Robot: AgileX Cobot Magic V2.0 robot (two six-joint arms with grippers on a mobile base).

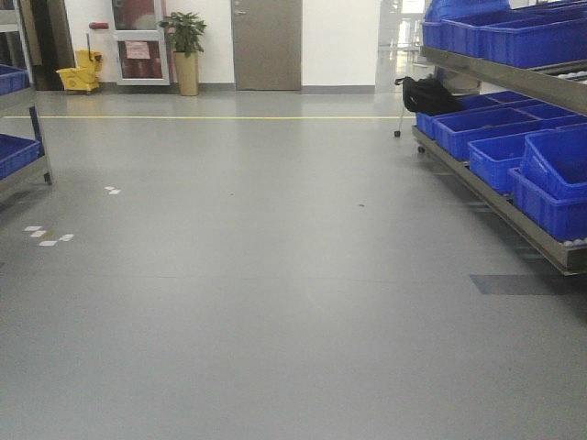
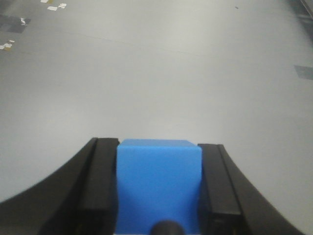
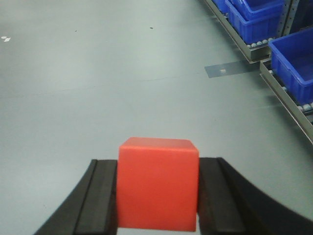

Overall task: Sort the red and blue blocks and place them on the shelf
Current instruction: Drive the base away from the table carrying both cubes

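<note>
We count one red block [image 3: 157,183], one blue block [image 2: 159,183], two shelves [image 1: 495,75], one plant [image 1: 183,37] far left, one yellow mop bucket [image 1: 81,71] beside it, at least two doors, two crates [image 1: 16,151] on the left, and more overlapping crates on the right than we can number.

The left claw [image 2: 158,147] points forward and tilts downward, its two black fingers [image 2: 100,186] pressed flat against opposite sides of the blue block [image 2: 159,186]. The right claw [image 3: 156,161] is posed alike, clamping the red block [image 3: 157,188] between its pads.
</note>
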